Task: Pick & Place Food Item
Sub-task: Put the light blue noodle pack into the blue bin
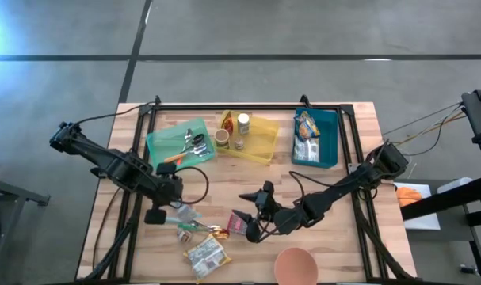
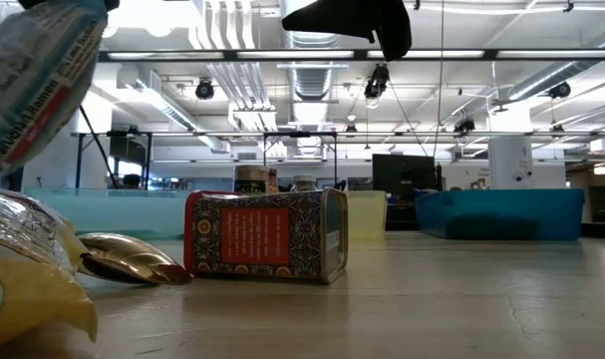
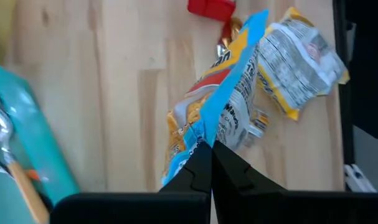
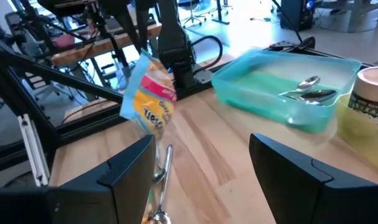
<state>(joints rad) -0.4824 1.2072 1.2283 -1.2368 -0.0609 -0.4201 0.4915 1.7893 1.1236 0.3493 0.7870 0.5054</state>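
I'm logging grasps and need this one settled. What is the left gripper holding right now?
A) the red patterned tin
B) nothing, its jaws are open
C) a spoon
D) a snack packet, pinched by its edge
D: the left gripper is shut on the blue edge of the snack packet, which hangs above the table.

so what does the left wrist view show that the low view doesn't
Only the left wrist view shows the left gripper shut on the blue edge of a snack packet, which hangs above the wood, with a second yellow packet lying beyond it.

Only the low view shows the patterned side of the tin, the blue bin far back, and the room's ceiling.

Both show the held packet and the wooden table.
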